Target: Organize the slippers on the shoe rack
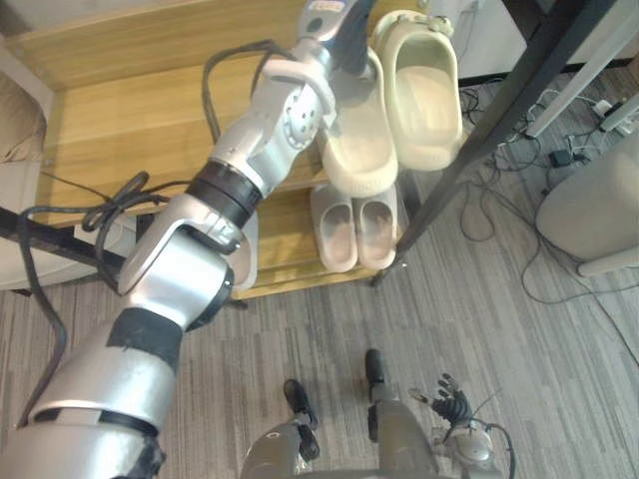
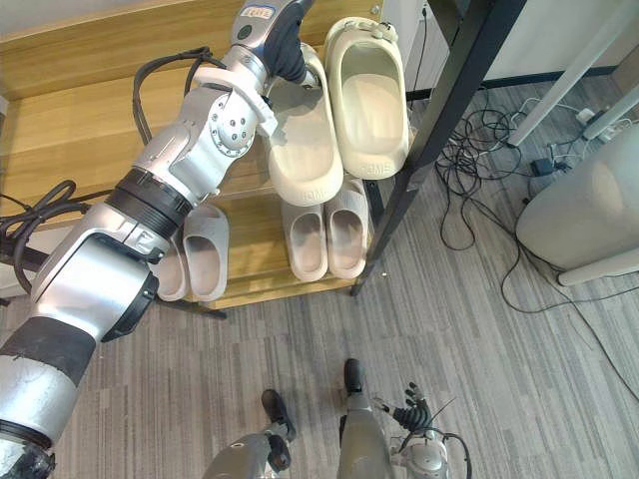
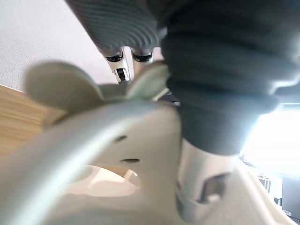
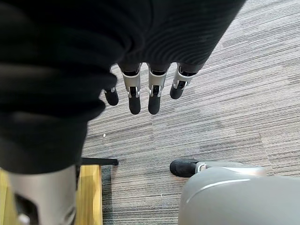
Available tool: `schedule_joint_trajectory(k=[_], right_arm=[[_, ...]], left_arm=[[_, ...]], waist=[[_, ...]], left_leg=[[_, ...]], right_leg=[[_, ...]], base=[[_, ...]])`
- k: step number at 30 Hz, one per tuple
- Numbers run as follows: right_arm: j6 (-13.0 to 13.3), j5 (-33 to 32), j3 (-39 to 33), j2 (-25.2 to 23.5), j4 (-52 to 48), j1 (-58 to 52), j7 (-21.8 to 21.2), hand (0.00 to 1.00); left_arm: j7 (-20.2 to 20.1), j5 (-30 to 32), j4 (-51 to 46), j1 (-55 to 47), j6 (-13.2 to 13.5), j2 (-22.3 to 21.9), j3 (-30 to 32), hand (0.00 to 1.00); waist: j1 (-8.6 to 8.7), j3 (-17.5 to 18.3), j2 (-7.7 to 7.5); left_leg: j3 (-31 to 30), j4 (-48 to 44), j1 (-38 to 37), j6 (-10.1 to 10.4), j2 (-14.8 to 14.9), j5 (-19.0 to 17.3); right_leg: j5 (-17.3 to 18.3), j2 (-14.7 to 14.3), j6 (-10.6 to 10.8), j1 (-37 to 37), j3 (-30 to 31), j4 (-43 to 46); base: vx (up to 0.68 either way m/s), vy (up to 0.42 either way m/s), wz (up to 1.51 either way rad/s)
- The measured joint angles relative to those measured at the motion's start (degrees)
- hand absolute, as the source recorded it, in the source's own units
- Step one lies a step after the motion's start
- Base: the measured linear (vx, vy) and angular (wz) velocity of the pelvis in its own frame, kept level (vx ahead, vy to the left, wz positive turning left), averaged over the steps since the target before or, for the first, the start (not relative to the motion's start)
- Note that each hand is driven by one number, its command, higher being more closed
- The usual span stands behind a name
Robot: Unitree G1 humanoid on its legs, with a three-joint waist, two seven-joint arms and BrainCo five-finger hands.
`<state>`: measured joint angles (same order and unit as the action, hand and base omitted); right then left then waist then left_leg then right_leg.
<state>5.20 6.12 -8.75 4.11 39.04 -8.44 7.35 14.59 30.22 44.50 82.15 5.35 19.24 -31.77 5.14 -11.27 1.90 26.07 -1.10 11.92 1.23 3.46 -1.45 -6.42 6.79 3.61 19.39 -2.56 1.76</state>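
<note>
left cream clog (image 2: 300,140): upper shelf of wooden shoe rack (image 2: 90,110), right end, touching second cream clog (image 2: 367,100) at the shelf's right edge | left hand (image 2: 287,45): on the left cream clog's far end, fingers hidden behind it, grasp cannot be told | lower shelf: beige slides (image 2: 326,239) at right end, another beige pair (image 2: 195,261) toward the left | right hand (image 4: 140,89): fingers straight, empty, over carpet (image 4: 225,93)

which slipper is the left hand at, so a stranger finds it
On the wooden shoe rack, two big cream clogs lie side by side above the beige slides. It is the clog at the left hand; its twin lies next to the black post.
</note>
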Motion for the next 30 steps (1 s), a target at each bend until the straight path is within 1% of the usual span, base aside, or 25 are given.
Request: schedule_joint_trajectory(k=[6,11,16,21,23,30], right_arm=[[0.0,0.0,0.1,0.0,0.1,0.0,0.0,0.0],[0.0,0.0,1.1,0.0,0.2,-0.1,0.0,0.0],[0.0,0.0,1.2,-0.1,0.3,-0.2,0.0,0.0],[0.0,0.0,2.0,0.0,0.6,-0.2,0.1,0.0],[0.0,-0.1,2.3,-0.1,0.6,-0.2,0.0,0.0],[0.0,-0.1,2.3,-0.1,0.7,-0.2,0.1,0.0]], left_arm=[[0.0,-0.1,0.0,0.0,0.0,-0.1,0.4,0.0],[0.0,-0.3,0.0,-0.1,0.0,-0.6,0.7,0.0],[0.3,-1.1,-0.1,-0.7,0.0,-1.0,2.6,0.0],[0.7,-1.2,-0.5,-1.5,-0.1,-1.0,2.8,0.0],[1.4,-1.2,-1.2,-2.3,-0.2,-1.2,2.9,0.0],[1.7,-1.3,-5.3,-5.2,-0.2,-1.2,3.9,0.0]], waist=[[-0.1,0.1,-0.17],[-0.1,0.5,-0.77],[-0.13,0.6,-0.93],[-0.15,1.1,-1.25],[-0.17,1.3,-1.35],[-0.65,1.4,-1.34]], left_leg=[[-0.2,0.1,0.0,0.0,0.0,0.0],[-0.4,0.1,0.0,0.0,0.0,0.0],[-0.8,0.1,0.0,-0.1,0.0,0.0],[-1.0,0.1,0.1,-0.1,0.1,0.1],[-1.4,0.0,0.1,-0.1,0.1,0.1],[-2.1,-0.1,0.1,-0.2,0.1,0.2]], right_leg=[[0.0,0.0,0.0,0.0,-0.1,0.0],[0.0,0.0,0.0,-0.1,-0.2,0.0],[0.0,0.1,0.0,-0.3,-0.6,0.0],[0.0,0.1,0.0,-0.3,-0.7,0.0],[0.0,0.1,0.0,-0.5,-1.0,0.0],[0.0,0.2,0.0,-0.9,-1.8,0.0]], base=[[0.0,0.0,0.0],[0.0,0.004,0.01],[0.0,0.016,0.03],[0.0,0.0,0.0],[0.0,0.021,0.06],[0.0,0.019,0.06]])
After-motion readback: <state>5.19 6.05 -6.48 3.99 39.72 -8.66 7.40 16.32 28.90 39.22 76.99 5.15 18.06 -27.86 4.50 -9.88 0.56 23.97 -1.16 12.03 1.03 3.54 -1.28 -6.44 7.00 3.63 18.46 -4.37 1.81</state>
